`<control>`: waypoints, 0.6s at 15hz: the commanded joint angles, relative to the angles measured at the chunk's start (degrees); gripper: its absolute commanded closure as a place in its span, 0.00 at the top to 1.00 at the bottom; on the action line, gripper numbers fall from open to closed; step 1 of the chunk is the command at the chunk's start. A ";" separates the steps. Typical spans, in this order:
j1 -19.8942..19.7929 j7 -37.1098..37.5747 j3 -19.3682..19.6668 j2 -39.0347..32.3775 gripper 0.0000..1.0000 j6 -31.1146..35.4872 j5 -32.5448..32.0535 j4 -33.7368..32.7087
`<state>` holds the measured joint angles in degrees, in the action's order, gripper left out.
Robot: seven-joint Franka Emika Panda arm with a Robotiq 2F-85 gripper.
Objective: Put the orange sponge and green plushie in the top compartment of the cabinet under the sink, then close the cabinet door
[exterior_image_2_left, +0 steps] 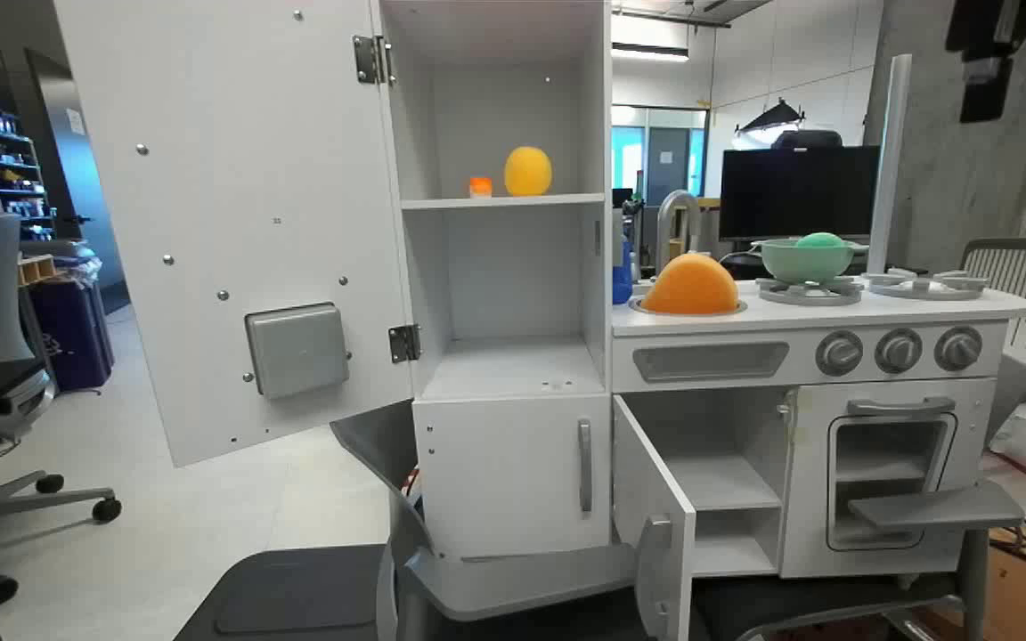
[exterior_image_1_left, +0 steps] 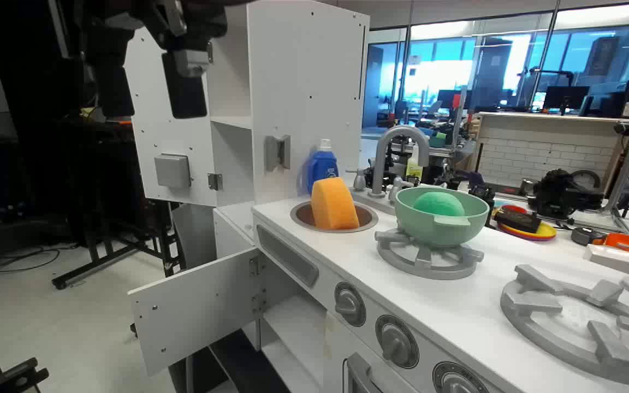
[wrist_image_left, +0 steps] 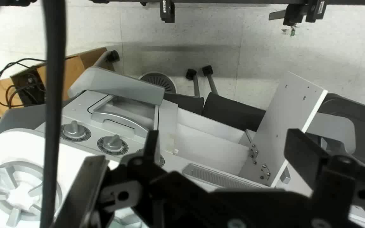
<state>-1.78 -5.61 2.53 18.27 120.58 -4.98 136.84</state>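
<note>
Orange sponge [exterior_image_1_left: 334, 204]: in sink [exterior_image_1_left: 303, 213], thick rounded slab, curved side up; top part stands above rim, lower part hidden inside. Prob. v. light, soft, squashable, not fragile, low slip risk. Best hold: straight down, pinch across thinner width, approx. mid of the exposed part. Too low & tips may knock sink rim; off-ctr. & it may twist. Firm squeeze prob. ok, will just dent.

Blue bottle [exterior_image_1_left: 322, 165] & faucet [exterior_image_1_left: 380, 162] close beside sink; keep clear of both on approach.

Green plushie [exterior_image_1_left: 439, 203]: a bit further from sink, lying in mint-green bowl [exterior_image_1_left: 443, 234] on burner [exterior_image_1_left: 426, 270]; smooth dome pokes above bowl rim. Prob. light, springy, soft; round, so a shallow pinch might pop it loose. Take it approx. at its middle, tips down betw. plushie & bowl wall. Bowl looks harder, may drag along if pinched too.

Top compartment [exterior_image_2_left: 718, 481]: below sink, above the cabinet's inner shelf, neither item in yet. Cabinet door [exterior_image_1_left: 194, 309]: below sink, stands open; stiff panel, prob. shuts w/ a light push nr. free edge.

Gripper [exterior_image_1_left: 152, 110]: well apart from sink, higher up; fingers [exterior_image_1_left: 186, 95] spread, nothing betw. them.
</note>
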 commanded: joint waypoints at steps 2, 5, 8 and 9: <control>0.00 0.01 -0.01 0.00 1.00 -0.12 0.02 -0.17; 0.00 0.01 -0.01 0.00 1.00 -0.12 0.02 -0.20; -0.16 -1.04 -0.13 -3.04 1.00 1.17 -2.07 -3.59; -0.21 -1.12 -0.21 -4.01 1.00 1.63 -2.80 -4.76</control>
<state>-1.78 -5.92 2.51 17.79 120.87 -5.94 136.23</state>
